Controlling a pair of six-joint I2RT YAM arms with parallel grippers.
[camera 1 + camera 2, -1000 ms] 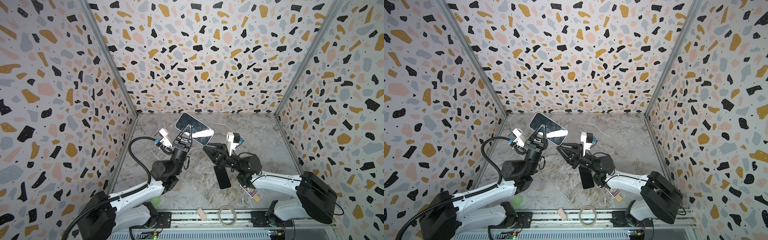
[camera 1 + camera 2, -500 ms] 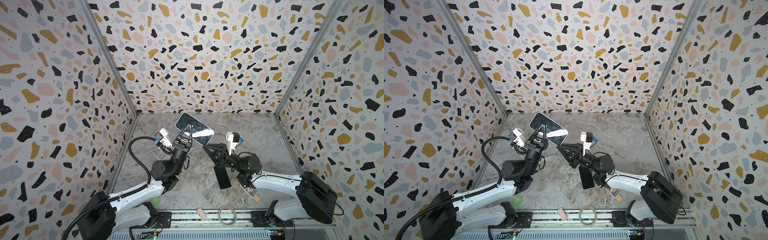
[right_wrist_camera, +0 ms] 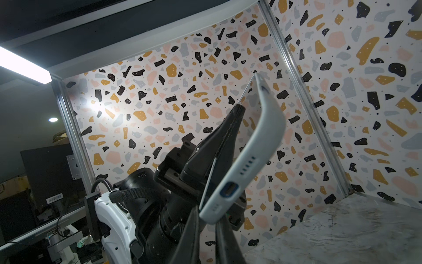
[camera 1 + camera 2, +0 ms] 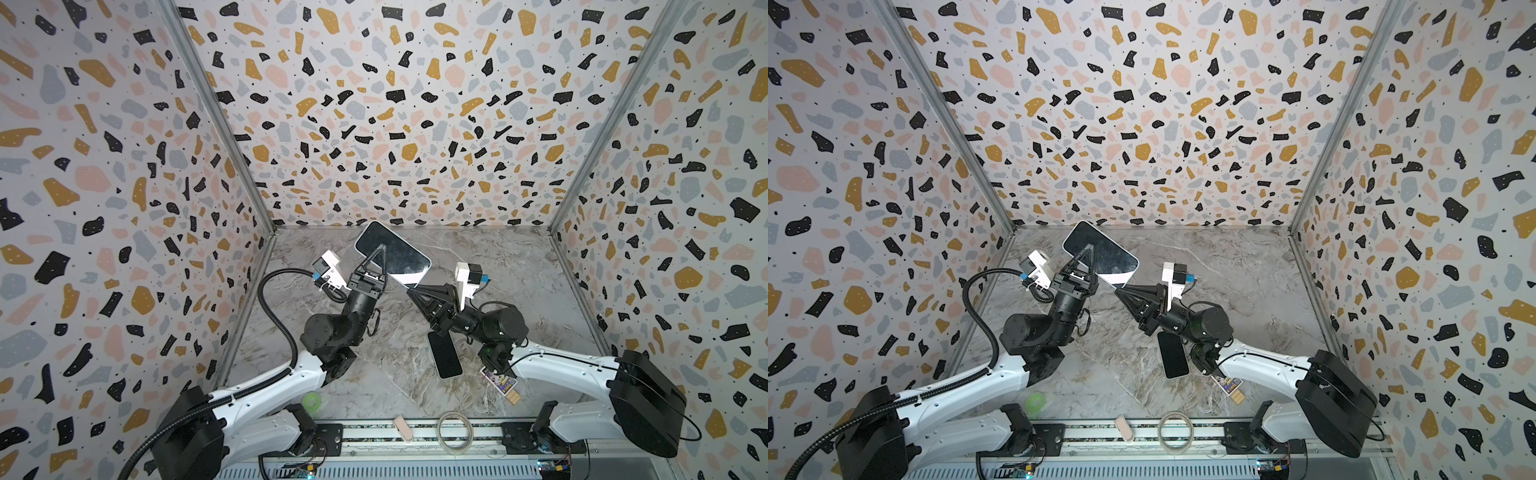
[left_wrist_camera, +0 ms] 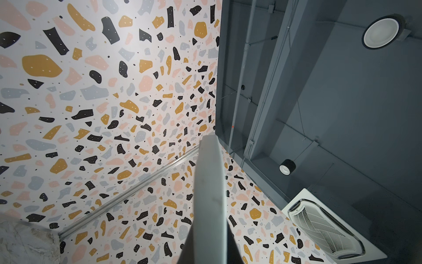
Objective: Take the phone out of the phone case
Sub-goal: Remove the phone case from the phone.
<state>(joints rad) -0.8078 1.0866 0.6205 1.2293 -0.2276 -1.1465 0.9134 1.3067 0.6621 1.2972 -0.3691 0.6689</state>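
Note:
A phone [image 4: 405, 259] [image 4: 1113, 259] with a dark screen, in a white phone case [image 4: 409, 283] [image 4: 1118, 281], is held tilted in the air near the back wall. My left gripper [image 4: 380, 249] [image 4: 1088, 248] is shut across it, one finger on the screen. In the left wrist view the case [image 5: 210, 182] stands edge-on in the gripper [image 5: 209, 228]. My right gripper [image 4: 411, 291] [image 4: 1119, 293] [image 3: 210, 217] is shut on the case's lower corner. There the case [image 3: 251, 148] bows away from the phone's glass [image 3: 247, 98].
A second dark phone-like slab [image 4: 444, 353] [image 4: 1173, 355] lies flat on the marble table under the right arm. A green tape ring [image 4: 311, 401], a printed card [image 4: 498, 380], a clear ring [image 4: 455, 428] and a pink block [image 4: 403, 428] sit by the front edge. Patterned walls close three sides.
My right gripper's fingers have closed onto the lower corner of the case. The left arm and the phone have stayed where they were.

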